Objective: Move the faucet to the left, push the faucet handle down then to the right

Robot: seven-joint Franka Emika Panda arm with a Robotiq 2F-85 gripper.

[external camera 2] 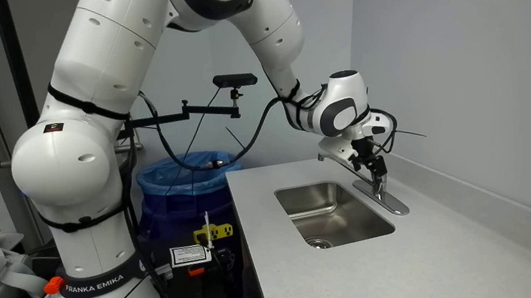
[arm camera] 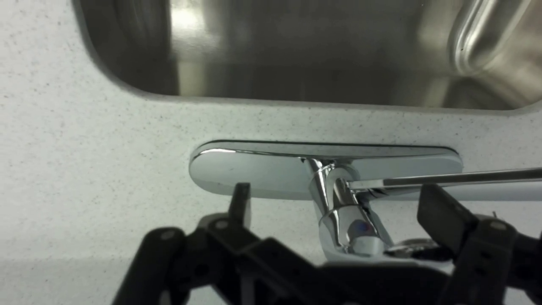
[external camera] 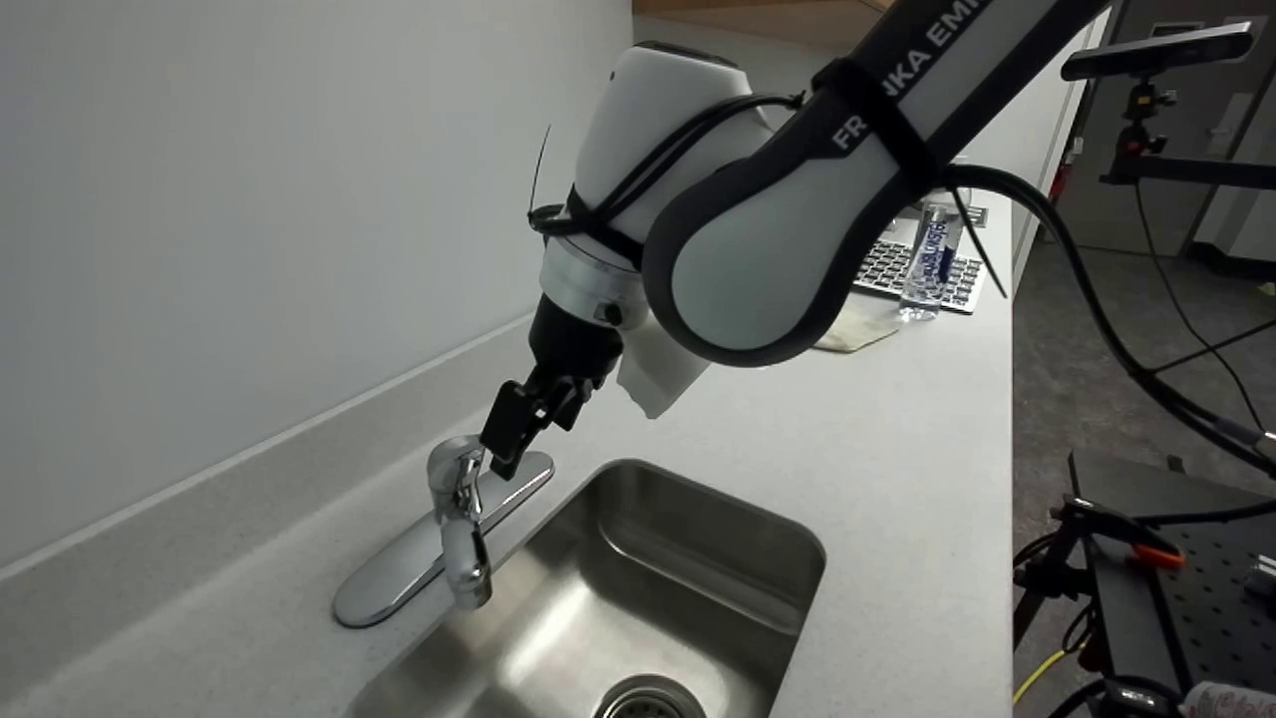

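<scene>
The silver faucet stands on an oval base plate by the wall. Its long spout runs along the base plate rather than over the sink. In the wrist view the faucet body sits between my fingers and the spout leaves to the right. The faucet handle tops the body, by a red-blue dot; its end is partly hidden by my gripper. My gripper is open, one finger on each side of the body. In both exterior views my gripper is at the faucet's top; contact cannot be told.
The steel sink basin lies beside the faucet, sunk into the counter. The wall with its backsplash rises close behind the faucet. A water bottle and a keyboard lie farther along the counter.
</scene>
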